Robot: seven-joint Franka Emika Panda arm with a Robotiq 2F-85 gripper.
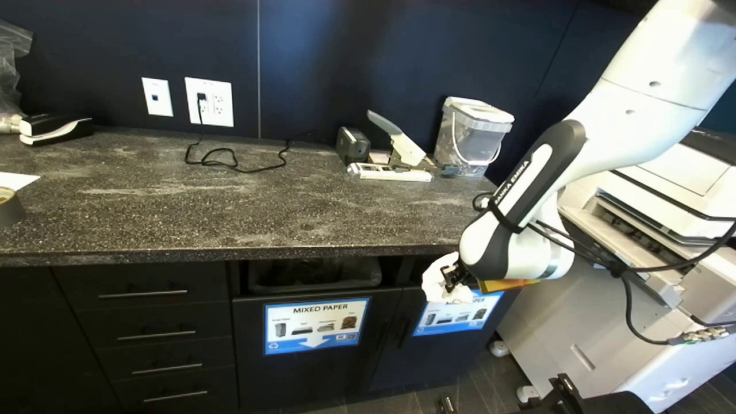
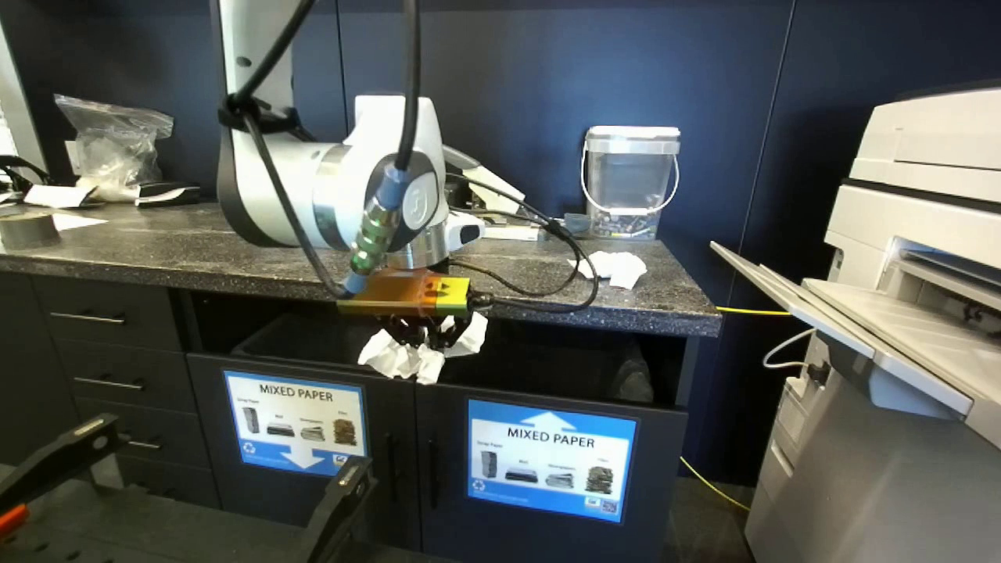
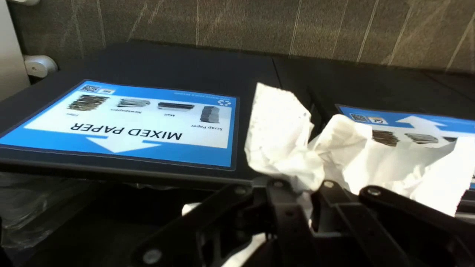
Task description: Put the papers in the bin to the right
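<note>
My gripper (image 2: 426, 335) is shut on a crumpled white paper (image 2: 399, 357), which sticks out on both sides of the fingers. In the wrist view the paper (image 3: 282, 137) spreads ahead of the fingertips (image 3: 302, 185). The gripper (image 1: 453, 277) hangs just below the counter's front edge, near the seam between the two cabinet doors. A second crumpled paper (image 2: 614, 267) lies on the counter's right end; the arm hides it in an exterior view. The right bin (image 2: 632, 379) is a dark open slot with a clear liner above the right door. Its liner (image 3: 41, 211) shows in the wrist view.
The left bin (image 1: 368, 275) sits beside it under the counter (image 1: 230, 207). Blue MIXED PAPER signs (image 2: 551, 461) mark both doors. A clear bucket (image 2: 632, 180) and a hole punch (image 1: 397, 144) stand at the counter's back. A printer (image 2: 899, 313) stands at the right.
</note>
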